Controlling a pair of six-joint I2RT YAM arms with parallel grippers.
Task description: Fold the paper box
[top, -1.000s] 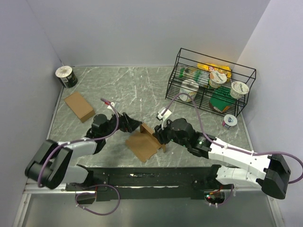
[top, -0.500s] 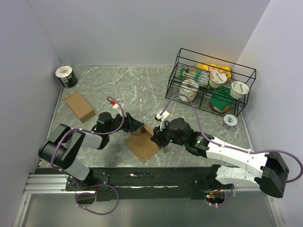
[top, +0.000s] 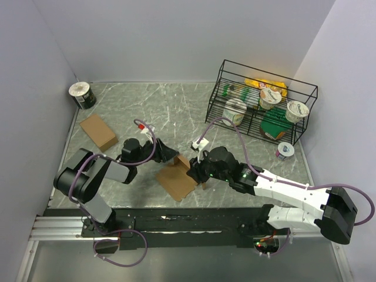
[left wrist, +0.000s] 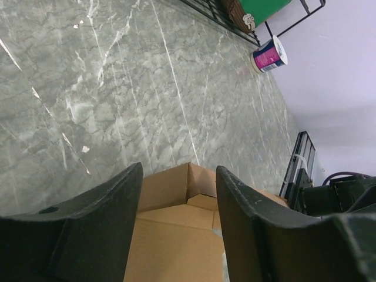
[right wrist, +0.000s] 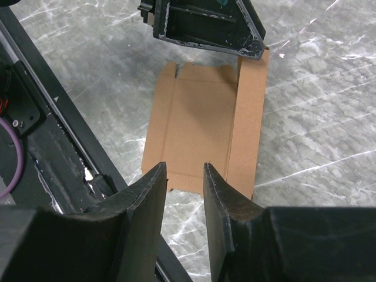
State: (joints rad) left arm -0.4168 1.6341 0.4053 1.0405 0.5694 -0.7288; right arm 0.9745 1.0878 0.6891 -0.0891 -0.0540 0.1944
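Left end effector (left wrist: 178,171): fingers moderately apart, clamping nothing.
Right end effector (right wrist: 183,170): narrow gap, empty (tips over the sheet's near edge).
Paper box (right wrist: 200,126): partly folded sheet between both end effectors, with a flap raised just ahead of the left one.
Counter (left wrist: 117,88): grey marble beneath.

Paper box (top: 176,181): brown cardboard, mostly flat, creased, one flap raised, near table (top: 176,111) front edge.
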